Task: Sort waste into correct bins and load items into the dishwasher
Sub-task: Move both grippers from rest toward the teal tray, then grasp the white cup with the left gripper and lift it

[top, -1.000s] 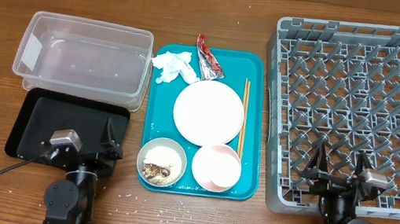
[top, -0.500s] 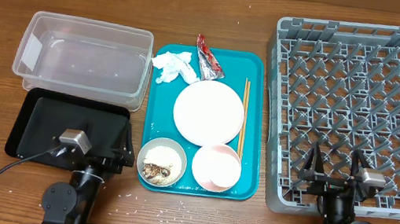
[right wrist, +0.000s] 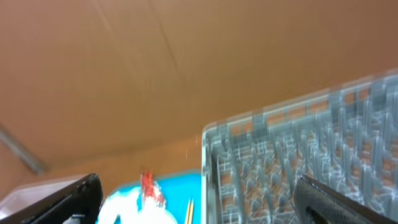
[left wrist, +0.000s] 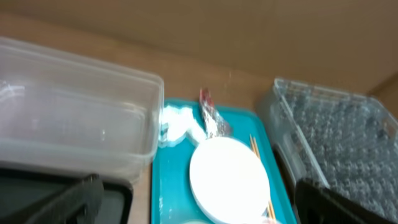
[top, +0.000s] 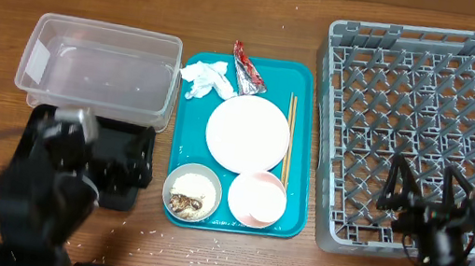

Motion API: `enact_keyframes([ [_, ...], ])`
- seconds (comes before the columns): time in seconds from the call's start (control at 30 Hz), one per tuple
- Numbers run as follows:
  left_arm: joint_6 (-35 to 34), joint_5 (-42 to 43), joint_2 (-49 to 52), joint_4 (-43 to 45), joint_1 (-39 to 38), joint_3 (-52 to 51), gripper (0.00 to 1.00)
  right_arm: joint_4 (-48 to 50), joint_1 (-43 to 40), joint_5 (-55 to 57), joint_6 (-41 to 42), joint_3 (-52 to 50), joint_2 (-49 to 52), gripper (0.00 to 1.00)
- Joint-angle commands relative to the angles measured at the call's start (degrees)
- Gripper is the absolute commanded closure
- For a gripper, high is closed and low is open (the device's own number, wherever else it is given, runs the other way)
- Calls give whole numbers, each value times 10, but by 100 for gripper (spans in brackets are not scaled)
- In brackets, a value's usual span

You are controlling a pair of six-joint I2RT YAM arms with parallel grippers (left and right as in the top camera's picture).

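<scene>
A teal serving tray (top: 183,134) holds a crumpled white tissue (top: 206,78), a red-and-silver foil wrapper (top: 246,72), a round pale plate (top: 248,134), chopsticks (top: 290,136), a pink bowl (top: 257,198) and an off-white bowl (top: 192,193) with rice and brown scraps. The clear tub (top: 101,70) and black tray (top: 137,142) lie to the left, the grey dish rack (top: 429,114) to the right. My left gripper (top: 124,168) is open over the black tray. My right gripper (top: 424,194) is open over the rack. No white cup shows.
Loose rice grains (top: 202,241) lie on the teal tray behind the off-white bowl. The left wrist view shows the tub (left wrist: 74,118), plate (left wrist: 227,177) and rack (left wrist: 336,137). The right wrist view shows the rack (right wrist: 311,155) and wrapper (right wrist: 149,183).
Both arms have lifted and look larger and blurred. The left arm has shifted forward over the black tray, the right arm right. Nothing on the teal tray has moved.
</scene>
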Motion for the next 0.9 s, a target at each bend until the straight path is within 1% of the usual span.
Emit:
enact_keyframes([
  [0.0, 43, 26, 131, -94, -6, 137, 0, -68, -2, -42, 16, 107, 97, 0],
  [0.03, 44, 38, 183, -144, -10, 194, 0, -123, -2, -57, 16, 163, 156, 0],
  [0.13, 33, 60, 251, -196, -10, 259, 0, -201, -2, -71, 16, 236, 235, 0],
  [0.2, 34, 106, 288, -199, -10, 281, 0, -235, -2, -78, 16, 270, 277, 0],
  [0.27, 34, 177, 320, -192, -14, 289, 0, -265, -2, -137, 15, 291, 316, 0],
  [0.33, 36, 208, 346, -194, -27, 289, 0, -270, -1, -211, -5, 295, 345, 0],
  [0.37, 37, 199, 367, -204, -59, 289, 0, -274, -1, -258, -33, 295, 365, 0],
  [0.43, 42, 157, 391, -214, -127, 289, 3, -285, -1, -262, -30, 295, 388, 0],
  [0.5, 42, 82, 413, -223, -207, 288, 5, -289, -1, -249, -18, 295, 404, 0],
  [0.53, 41, 24, 427, -232, -256, 288, 6, -289, -2, -233, 3, 295, 409, 0],
  [0.6, 18, -67, 453, -248, -330, 287, 11, -289, -2, -204, 32, 295, 414, 0],
  [0.63, 2, -96, 467, -252, -361, 285, 13, -290, -2, -187, 46, 295, 414, 0],
  [0.67, -11, -108, 483, -251, -386, 283, 15, -290, -2, -167, 58, 295, 414, 0],
  [0.73, -20, -111, 515, -243, -418, 281, 15, -290, -2, -150, 61, 295, 414, 0],
  [0.83, -32, -113, 570, -232, -443, 281, 17, -292, -2, -150, 61, 295, 414, 0],
  [0.87, -34, -112, 587, -230, -445, 281, 20, -294, -2, -150, 61, 295, 414, 0],
])
